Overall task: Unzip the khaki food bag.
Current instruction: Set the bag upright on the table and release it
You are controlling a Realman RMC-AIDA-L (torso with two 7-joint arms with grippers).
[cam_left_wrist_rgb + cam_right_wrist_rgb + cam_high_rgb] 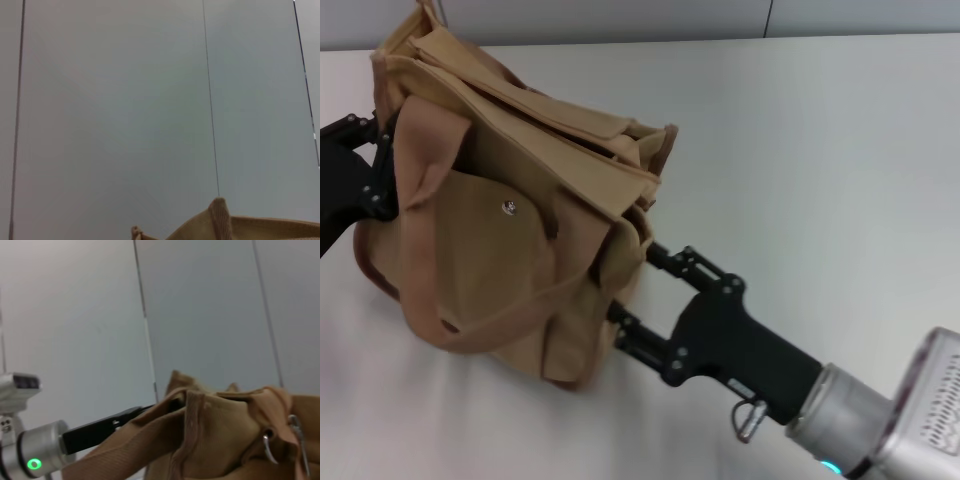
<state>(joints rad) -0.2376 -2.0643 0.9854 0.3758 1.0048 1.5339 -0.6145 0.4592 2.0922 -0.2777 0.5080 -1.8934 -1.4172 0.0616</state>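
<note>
The khaki food bag fills the left and centre of the head view, slumped and tilted on the white table, its top folds pointing to the upper right; the canvas looks soft and light, likely to buckle unless braced; the sensible hold seems to be the metal clip, seen in the right wrist view, with the far end pinned; the right gripper, lower right, has its fingers spread against the bag's end; the left gripper presses the left edge, fingers nearly shut on it.
</note>
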